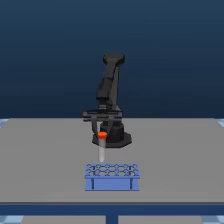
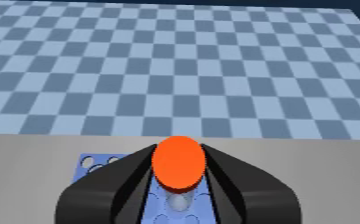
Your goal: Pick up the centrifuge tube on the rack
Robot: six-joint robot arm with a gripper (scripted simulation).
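centrifuge tube (image 1: 102, 145) in end effector (image 1: 102, 131), above rack (image 1: 111, 177)

The rack (image 1: 111, 177) is the only thing standing on the grey surface (image 1: 45, 160) apart from the arm's own base (image 1: 114, 137), which sits behind the rack in the exterior view. To either side of the rack, and in front of it up to the surface's edge, the surface lies bare and open to passage. Above the rack the way is partly taken: the centrifuge tube (image 1: 102, 146) hangs upright there, its tip clear of the rack's top grid, pinched between the dark fingers (image 2: 114, 185) of the pincer (image 2: 178, 172). Beyond the rack, the wrist view shows a band of bare grey surface and then open checkered floor (image 2: 176, 65).
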